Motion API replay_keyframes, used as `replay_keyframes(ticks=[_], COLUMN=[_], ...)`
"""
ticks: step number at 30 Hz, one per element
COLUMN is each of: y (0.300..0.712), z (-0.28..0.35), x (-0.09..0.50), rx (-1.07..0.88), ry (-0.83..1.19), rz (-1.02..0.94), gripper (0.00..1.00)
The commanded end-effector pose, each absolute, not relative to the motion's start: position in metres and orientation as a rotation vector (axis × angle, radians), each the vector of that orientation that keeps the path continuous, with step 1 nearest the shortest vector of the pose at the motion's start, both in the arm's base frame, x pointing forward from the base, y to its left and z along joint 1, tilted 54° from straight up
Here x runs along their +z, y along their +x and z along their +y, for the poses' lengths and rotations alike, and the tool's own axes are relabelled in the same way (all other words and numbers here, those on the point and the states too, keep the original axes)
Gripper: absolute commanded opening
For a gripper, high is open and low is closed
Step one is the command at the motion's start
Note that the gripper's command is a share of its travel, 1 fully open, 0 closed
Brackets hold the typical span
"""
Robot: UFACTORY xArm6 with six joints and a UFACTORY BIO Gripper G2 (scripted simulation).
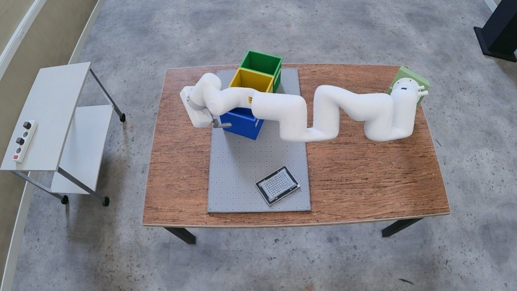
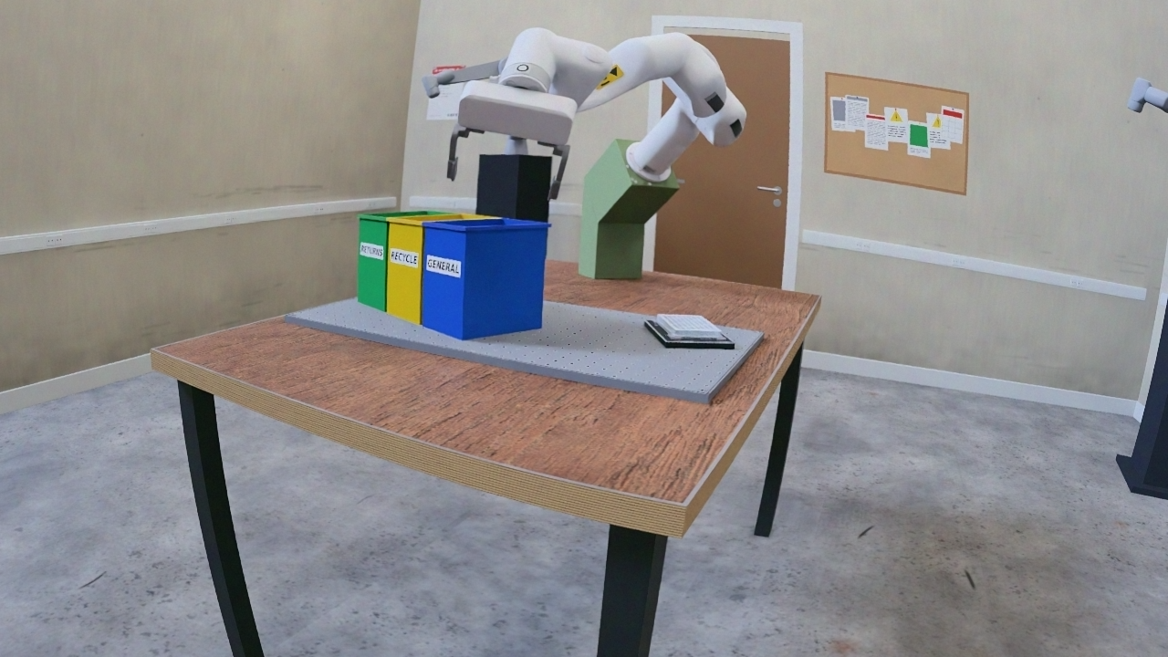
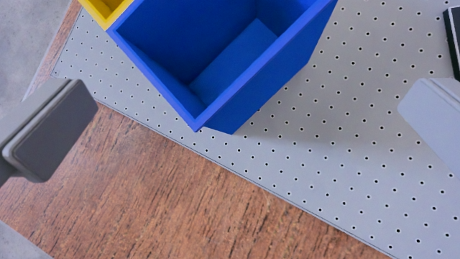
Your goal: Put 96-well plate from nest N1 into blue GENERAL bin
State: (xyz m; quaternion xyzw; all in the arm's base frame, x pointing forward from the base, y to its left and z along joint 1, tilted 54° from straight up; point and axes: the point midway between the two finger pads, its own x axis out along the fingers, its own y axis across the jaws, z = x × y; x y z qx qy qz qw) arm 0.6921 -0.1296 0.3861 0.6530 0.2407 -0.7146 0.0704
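The clear 96-well plate [image 1: 277, 185] [image 2: 688, 326] lies flat on the black plate nest [image 1: 265, 196] [image 2: 702, 344] [image 3: 452, 37], near one end of the grey board. The blue GENERAL bin [image 1: 240, 127] [image 2: 502, 281] [image 3: 273, 79] stands upright; the part of its inside seen in the wrist view is empty. The yellow RECYCLE bin [image 1: 253, 79] [image 2: 404, 286] [image 3: 105, 22] and green RETURNS bin [image 1: 263, 64] [image 2: 372, 281] stand upright in a row with it. My gripper [image 2: 503, 186] [image 3: 244, 126] is wide open and empty, above bin height near the blue bin, away from the plate.
The arm stretches over the table from its green pedestal [image 1: 408, 74] [image 2: 612, 236], passing above the bins. The perforated grey board [image 1: 231, 173] [image 2: 571, 351] [image 3: 359, 162] carries bins and nest. A white trolley [image 1: 54, 93] stands beyond the table's left end in the top view.
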Motion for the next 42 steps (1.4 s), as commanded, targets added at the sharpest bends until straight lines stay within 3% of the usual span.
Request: replay_keyframes(ticks=[1,17,18,23,42], y=[0.692,0.692,0.692,0.690,0.682], z=[-0.131,-0.131,-0.131,-0.148,-0.202], x=[0.389,0.389,0.389,0.377,0.338], rx=[-2.146,-2.146,-2.146,-2.102,-1.983], ry=[1.970,1.970,1.970,1.918,1.772], rz=[0.720,0.720,0.720,0.556,0.263], gripper=[1.00,1.00,0.37,0.37,0.37])
